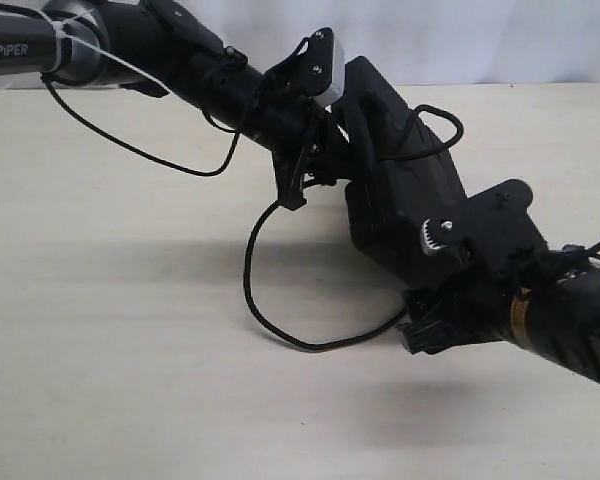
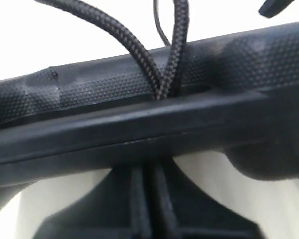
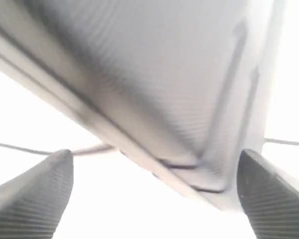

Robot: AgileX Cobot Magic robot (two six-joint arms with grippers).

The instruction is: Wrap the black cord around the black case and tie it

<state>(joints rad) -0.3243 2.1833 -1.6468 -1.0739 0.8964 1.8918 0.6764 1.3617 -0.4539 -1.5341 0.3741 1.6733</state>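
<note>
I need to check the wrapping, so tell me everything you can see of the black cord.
The black cord is a long, thin, matte braided rope. Close up, two strands converge on the textured edge of the black case and dip into a groove there. In the exterior view a slack loop hangs below the raised case, and what looks like a smaller loop arcs above it. Its ends and any knot are out of sight.

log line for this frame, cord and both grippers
stage: wrapping, no knot seen | black cord: two strands over black case rim, loop slack | left gripper: shut at rim | right gripper: open at case corner
</note>
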